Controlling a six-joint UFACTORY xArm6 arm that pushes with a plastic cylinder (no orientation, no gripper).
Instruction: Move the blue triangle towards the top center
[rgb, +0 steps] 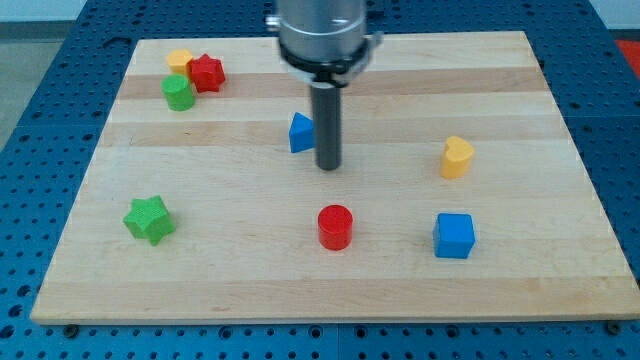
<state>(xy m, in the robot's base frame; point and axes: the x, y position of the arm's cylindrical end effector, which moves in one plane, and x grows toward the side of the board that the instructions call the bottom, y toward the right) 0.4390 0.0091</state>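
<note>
The blue triangle (301, 133) lies on the wooden board (520, 100), a little above the board's middle. My tip (328, 166) rests on the board just to the right of the triangle and slightly below it. The rod hides part of the triangle's right edge, so I cannot tell whether they touch. The arm's grey body hangs over the view's top centre.
A yellow block (180, 60), a red star (207, 73) and a green block (178, 93) cluster at the top left. A green star (149, 219) lies at the lower left. A red cylinder (335, 227) lies at the lower centre, and a blue cube (454, 236) and a yellow block (457, 157) lie toward the right.
</note>
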